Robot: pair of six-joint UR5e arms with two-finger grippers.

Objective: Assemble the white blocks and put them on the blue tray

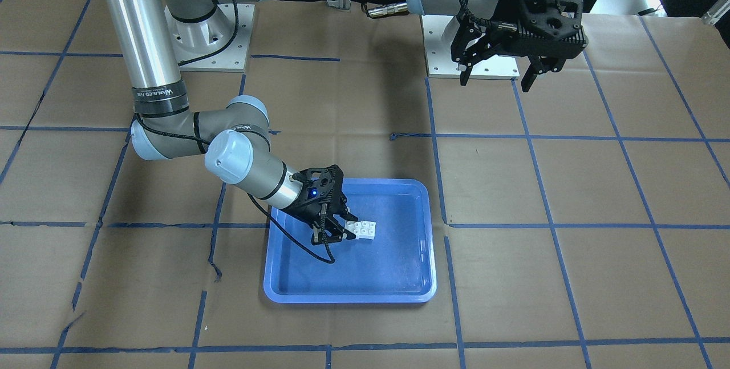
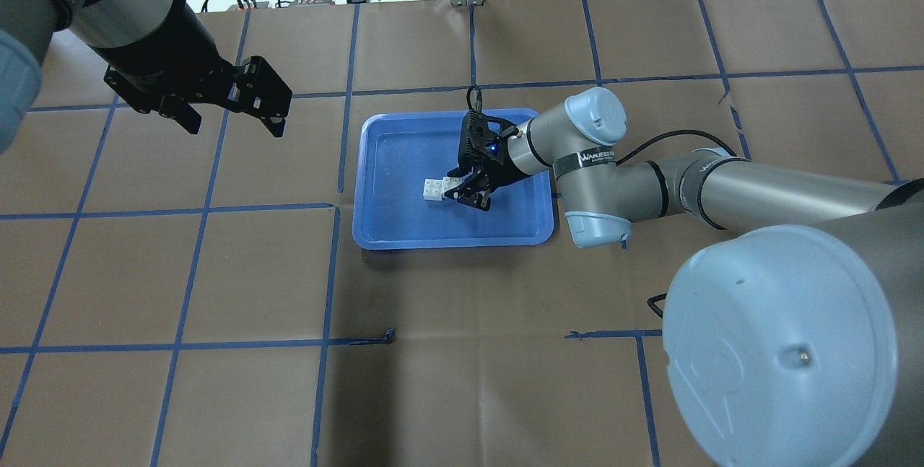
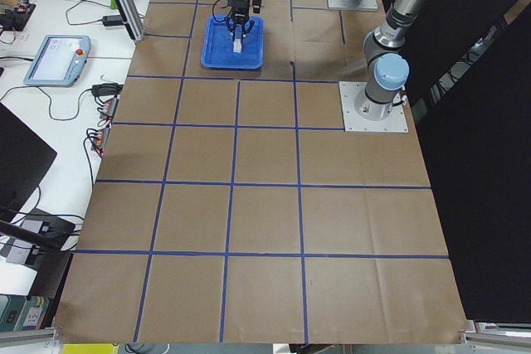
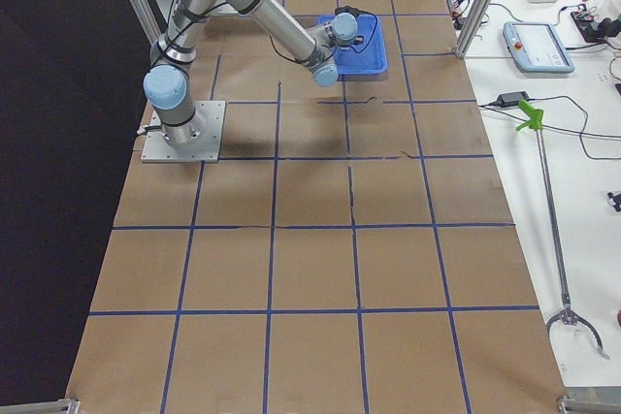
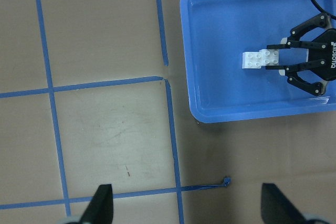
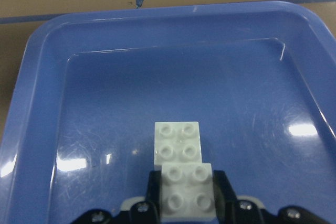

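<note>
The two white blocks (image 1: pixel 364 230) are joined with an offset and sit near the middle of the blue tray (image 1: pixel 348 297). My right gripper (image 1: pixel 342 231) reaches low into the tray, and its jaws close on the sides of the nearer, upper block (image 6: pixel 186 190). The far block (image 6: pixel 177 140) sticks out past the fingertips. The overhead view shows the blocks (image 2: pixel 435 190), the right gripper (image 2: pixel 462 193) and the tray (image 2: pixel 447 239). My left gripper (image 2: pixel 234 124) is open and empty, held high over the table away from the tray. Its wrist view looks down on the blocks (image 5: pixel 257 59) and tray (image 5: pixel 241 116).
The table is covered in brown paper (image 2: pixel 253 272) with a blue tape grid. Both arm bases (image 1: pixel 479 49) stand at the robot's side of the table. A teach pendant (image 3: pixel 54 60) and cables lie on a side bench beyond the table edge.
</note>
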